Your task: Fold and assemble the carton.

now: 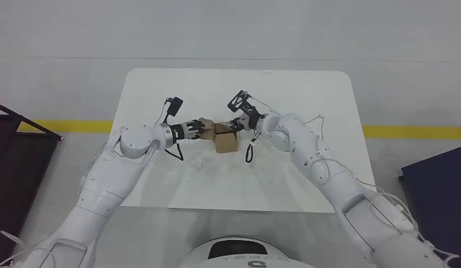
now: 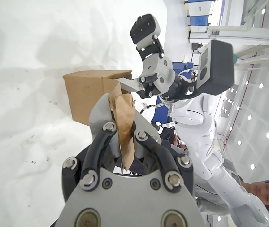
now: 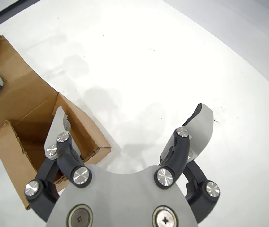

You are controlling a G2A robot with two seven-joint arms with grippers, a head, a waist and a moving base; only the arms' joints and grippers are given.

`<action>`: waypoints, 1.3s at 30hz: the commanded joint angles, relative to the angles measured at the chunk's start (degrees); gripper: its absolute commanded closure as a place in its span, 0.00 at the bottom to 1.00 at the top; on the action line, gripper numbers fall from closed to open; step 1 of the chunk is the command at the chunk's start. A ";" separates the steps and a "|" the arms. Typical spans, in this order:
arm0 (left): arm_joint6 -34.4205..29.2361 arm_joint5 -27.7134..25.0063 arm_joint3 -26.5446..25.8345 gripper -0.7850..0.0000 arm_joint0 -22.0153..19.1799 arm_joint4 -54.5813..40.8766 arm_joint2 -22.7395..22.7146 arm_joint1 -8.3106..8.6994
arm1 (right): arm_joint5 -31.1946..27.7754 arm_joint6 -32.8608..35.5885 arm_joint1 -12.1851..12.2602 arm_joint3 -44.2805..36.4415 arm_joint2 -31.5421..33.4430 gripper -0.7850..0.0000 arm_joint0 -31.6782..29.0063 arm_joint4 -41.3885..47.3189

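White table (image 1: 302, 95), left claw (image 2: 121, 114) tight on carton (image 2: 84, 93) flap, right claw (image 3: 131, 109) wide apart.

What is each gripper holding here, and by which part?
The left gripper pinches the carton by one crumpled flap. The right gripper is open and holds nothing; one finger sits inside the carton.

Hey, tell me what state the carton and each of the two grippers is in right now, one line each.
carton: open, not yet folded shut.
flap: creased and ragged at the edge, standing away from the carton.
left gripper: shut on the flap.
right gripper: open, one finger inside the carton, the other outside it.
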 commanded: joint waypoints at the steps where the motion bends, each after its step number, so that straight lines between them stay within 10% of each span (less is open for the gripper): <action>1: 0.11 -0.03 0.02 1.00 0.05 -0.01 -0.04 -0.01 | 0.11 -0.66 -0.14 0.03 0.01 0.00 0.05 0.07; 3: 0.27 -0.22 -0.11 0.63 0.14 0.22 -0.12 0.02 | -0.18 -1.83 -0.15 -0.09 0.39 0.00 0.07 0.22; 4: 0.31 -0.29 -0.17 0.00 0.18 0.33 -0.14 0.03 | -0.34 -2.12 -0.12 -0.16 0.53 0.00 0.01 0.30; 26: 3.70 -16.05 -12.92 0.00 6.50 30.18 -8.57 3.68 | -0.03 -15.80 5.77 -12.95 14.60 0.00 -13.21 -4.05; 31: 7.25 -14.32 -13.53 0.00 8.78 47.83 -9.81 4.65 | 4.02 -16.73 7.00 -17.75 16.23 0.00 -17.71 -10.72; 39: 10.02 -13.83 -9.85 0.00 7.44 45.60 -6.03 3.57 | 4.60 -15.79 7.23 -19.64 16.85 0.00 -19.48 -10.40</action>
